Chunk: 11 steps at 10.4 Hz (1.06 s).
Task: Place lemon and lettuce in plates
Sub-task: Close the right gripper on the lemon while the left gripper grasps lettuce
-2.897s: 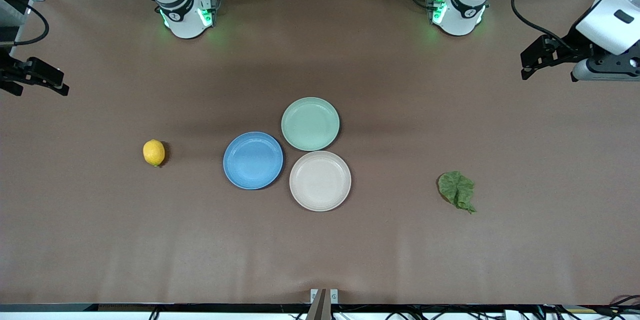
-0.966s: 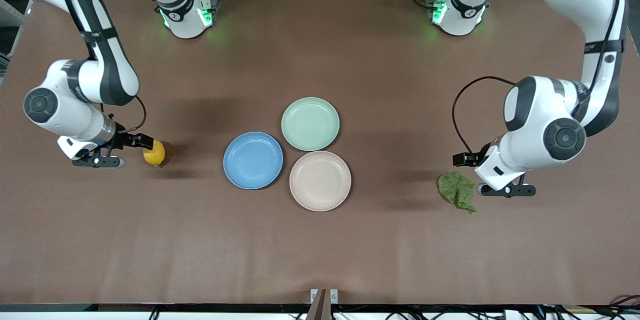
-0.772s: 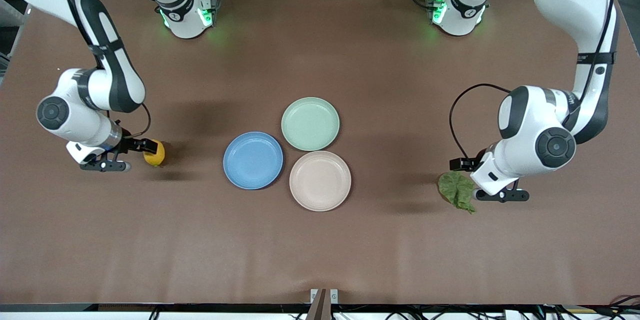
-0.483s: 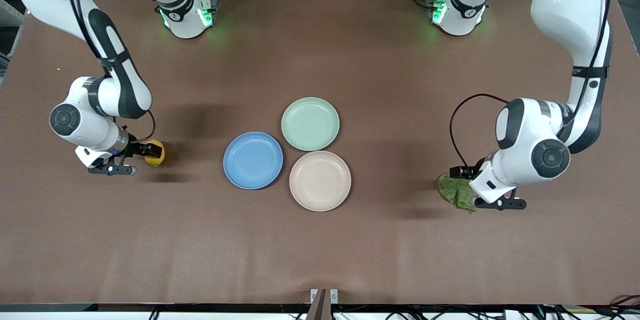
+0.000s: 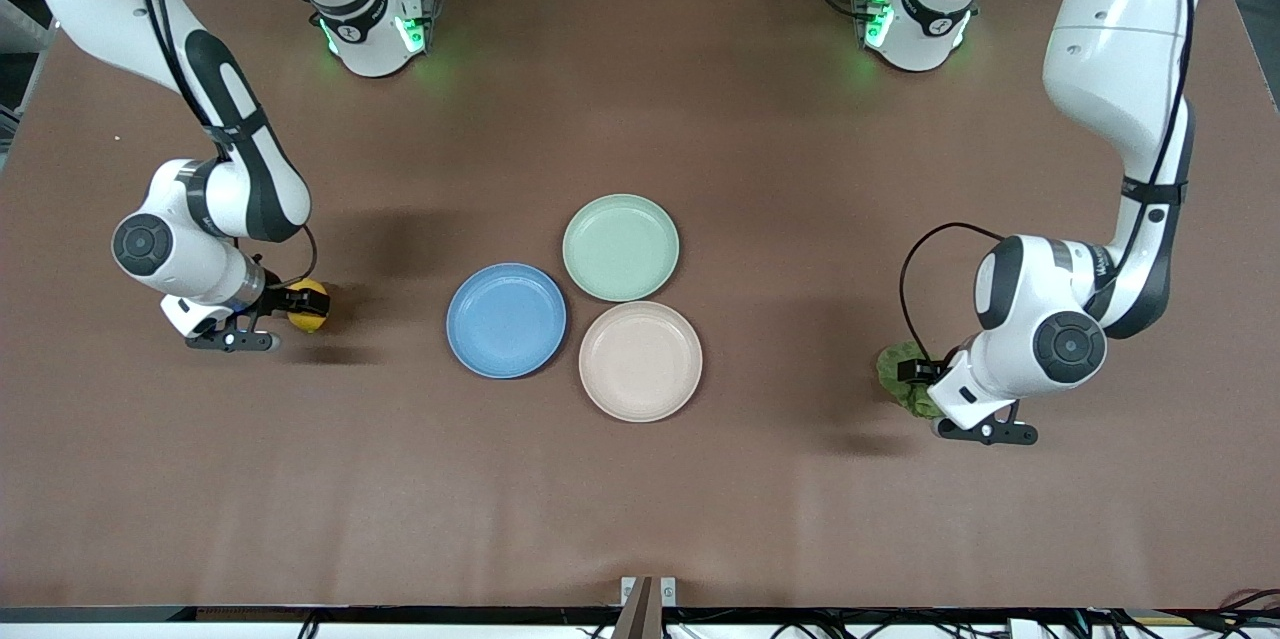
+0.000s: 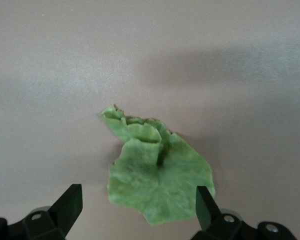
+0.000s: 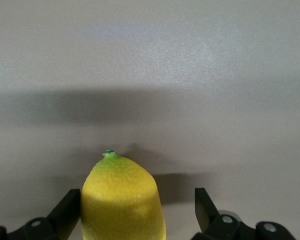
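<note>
Both arms dropped lower than before. Right gripper [image 7: 135, 212] now straddles the lemon [image 7: 122, 200], fingers spread. Left gripper [image 6: 140, 210], also spread, is still above the lettuce [image 6: 157, 175].

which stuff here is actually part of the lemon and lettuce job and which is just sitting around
Part of the job:
- lemon, between the open fingers of the right gripper
- lettuce, below the open fingers of the left gripper
- blue plate
- beige-pink plate

Just lying about:
- mint-green plate, farther from the front camera than the other two plates
</note>
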Tool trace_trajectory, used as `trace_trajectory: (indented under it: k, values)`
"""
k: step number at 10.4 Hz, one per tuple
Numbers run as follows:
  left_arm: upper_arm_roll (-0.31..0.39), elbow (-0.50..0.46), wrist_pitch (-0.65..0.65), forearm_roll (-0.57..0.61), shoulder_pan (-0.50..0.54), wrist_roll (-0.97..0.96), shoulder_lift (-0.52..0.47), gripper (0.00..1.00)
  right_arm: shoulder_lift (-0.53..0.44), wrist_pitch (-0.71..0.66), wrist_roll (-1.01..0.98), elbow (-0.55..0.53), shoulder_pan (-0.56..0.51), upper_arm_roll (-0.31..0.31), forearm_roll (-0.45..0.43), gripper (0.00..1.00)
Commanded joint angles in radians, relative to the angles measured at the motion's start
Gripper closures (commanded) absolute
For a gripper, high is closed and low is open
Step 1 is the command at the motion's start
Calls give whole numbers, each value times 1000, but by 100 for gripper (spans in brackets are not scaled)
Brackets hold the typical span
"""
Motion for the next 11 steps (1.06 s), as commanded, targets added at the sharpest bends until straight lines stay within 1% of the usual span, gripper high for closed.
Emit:
trace_trajectory:
  k: [1, 2, 3, 5, 6, 7, 8, 9, 10, 11]
  values:
    - [-1, 30, 40, 17, 11, 21, 32, 0, 11, 57, 13, -29, -8, 10, 3, 3]
    - [-1, 29, 61, 16, 10, 17, 38, 0, 14, 57, 13, -33, -8, 10, 4, 10]
    - [-3, 29, 69, 14, 8, 11, 49, 0, 16, 57, 13, -33, -7, 10, 6, 20]
    - [-3, 26, 86, 9, -1, 5, 67, 0, 14, 45, 16, -29, 1, 10, 6, 61]
    - [-3, 24, 97, 8, -3, 4, 73, 0, 14, 42, 19, -26, 4, 10, 11, 77]
    - [-4, 24, 97, 8, -3, 4, 76, 0, 14, 40, 19, -24, 9, 10, 33, 86]
    - [-4, 24, 97, 9, -3, 11, 82, 0, 10, 23, 17, -16, 15, 12, 55, 91]
    - [-4, 26, 98, 11, -3, 14, 92, 0, -2, -33, 17, 11, 19, 12, 64, 91]
    - [-4, 24, 117, 9, -3, 6, 96, 4, -21, -122, 19, 51, 19, 12, 64, 91]
    - [-4, 23, 118, 6, -3, 3, 96, 50, -41, -186, 19, 81, 21, 12, 64, 92]
